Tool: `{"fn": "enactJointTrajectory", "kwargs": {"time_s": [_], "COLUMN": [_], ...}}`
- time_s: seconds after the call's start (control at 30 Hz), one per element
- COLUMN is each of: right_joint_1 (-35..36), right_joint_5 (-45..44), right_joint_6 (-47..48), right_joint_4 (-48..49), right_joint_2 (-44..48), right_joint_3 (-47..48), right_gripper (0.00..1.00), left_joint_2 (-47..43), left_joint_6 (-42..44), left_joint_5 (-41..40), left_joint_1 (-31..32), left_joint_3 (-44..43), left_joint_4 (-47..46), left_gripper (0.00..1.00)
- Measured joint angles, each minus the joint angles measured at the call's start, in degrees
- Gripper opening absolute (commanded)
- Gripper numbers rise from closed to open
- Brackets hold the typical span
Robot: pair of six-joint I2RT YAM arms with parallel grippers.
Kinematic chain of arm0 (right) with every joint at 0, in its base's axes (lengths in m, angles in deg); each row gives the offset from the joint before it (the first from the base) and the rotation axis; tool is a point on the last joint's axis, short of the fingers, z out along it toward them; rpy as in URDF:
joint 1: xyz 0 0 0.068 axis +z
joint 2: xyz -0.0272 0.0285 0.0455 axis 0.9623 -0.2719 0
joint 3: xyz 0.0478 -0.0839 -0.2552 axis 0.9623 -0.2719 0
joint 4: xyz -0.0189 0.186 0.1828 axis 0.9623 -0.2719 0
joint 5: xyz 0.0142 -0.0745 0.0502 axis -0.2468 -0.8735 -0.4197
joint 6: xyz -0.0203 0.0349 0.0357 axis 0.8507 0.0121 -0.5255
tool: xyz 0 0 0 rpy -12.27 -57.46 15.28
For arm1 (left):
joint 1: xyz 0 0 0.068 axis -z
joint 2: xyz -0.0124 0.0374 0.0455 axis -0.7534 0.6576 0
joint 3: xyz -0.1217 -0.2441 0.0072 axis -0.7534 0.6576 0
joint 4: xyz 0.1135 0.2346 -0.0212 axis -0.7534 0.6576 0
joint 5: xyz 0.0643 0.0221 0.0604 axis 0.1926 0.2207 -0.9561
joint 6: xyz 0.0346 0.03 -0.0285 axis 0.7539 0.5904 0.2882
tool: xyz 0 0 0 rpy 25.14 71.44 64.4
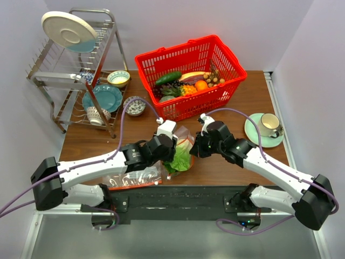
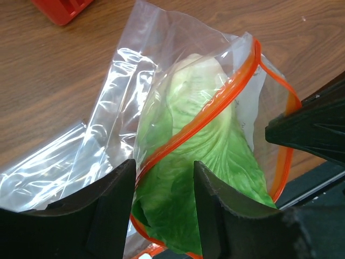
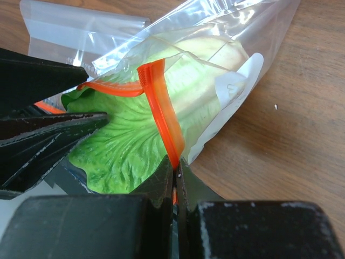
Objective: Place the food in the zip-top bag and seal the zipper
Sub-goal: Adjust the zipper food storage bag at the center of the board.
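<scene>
The clear zip-top bag (image 1: 186, 141) stands on the table between my grippers, with the napa cabbage (image 1: 180, 157) partly inside and its leafy end sticking out of the mouth. My left gripper (image 2: 164, 205) has its fingers on either side of the cabbage (image 2: 210, 140) and the red-orange zipper (image 2: 215, 102). My right gripper (image 3: 176, 167) is shut on the zipper strip (image 3: 159, 108) at the other side of the mouth. The cucumber (image 1: 168, 78) and the brown nuts (image 1: 216, 81) lie in the red basket (image 1: 161, 59).
A second, flat clear bag (image 1: 137, 178) lies at the near edge under my left arm. A dish rack (image 1: 64, 70) with plates and bowls stands at the back left. A cup on a green saucer (image 1: 253, 132) sits at the right.
</scene>
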Motion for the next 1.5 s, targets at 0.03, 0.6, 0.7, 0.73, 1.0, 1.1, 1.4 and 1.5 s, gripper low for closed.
{"fn": "enactJointTrajectory", "kwargs": {"time_s": [0.03, 0.6, 0.7, 0.73, 1.0, 1.1, 1.4, 1.5], "right_joint_1": [0.00, 0.00, 0.00, 0.00, 0.00, 0.00, 0.00, 0.00], "right_joint_5": [0.02, 0.48, 0.50, 0.50, 0.26, -0.20, -3.06, -3.72], "right_joint_6": [0.00, 0.00, 0.00, 0.00, -0.11, -0.42, -2.01, -2.08], "right_joint_4": [0.11, 0.59, 0.57, 0.57, 0.61, 1.77, 6.58, 7.52], "right_joint_2": [-0.17, -1.22, -1.22, -1.22, -1.20, -1.05, -0.26, -1.03], "right_joint_3": [0.00, 0.00, 0.00, 0.00, -0.02, -0.90, -10.05, -10.86], "right_gripper": [0.00, 0.00, 0.00, 0.00, 0.25, 0.27, 0.31, 0.07], "left_joint_2": [0.31, 8.04, 8.41, 8.44, 8.41, 8.33, 5.77, 4.94], "left_joint_6": [0.28, 3.87, 4.28, 4.57, 4.83, 4.79, 4.70, 4.68], "left_joint_5": [-0.35, -3.41, -3.56, -3.58, -4.39, -4.35, -1.62, -0.74], "left_joint_1": [0.00, 0.00, -0.02, -0.15, -1.81, -2.49, -5.84, -6.27], "left_joint_3": [-0.22, -7.23, -7.23, -7.23, -7.23, -7.23, -4.76, -4.20], "left_joint_4": [0.11, 0.59, 0.57, 0.50, 0.42, 0.44, -0.81, -1.20], "left_gripper": [0.51, 0.37, 0.24, 0.15, 0.00, 0.00, 0.00, 0.00]}}
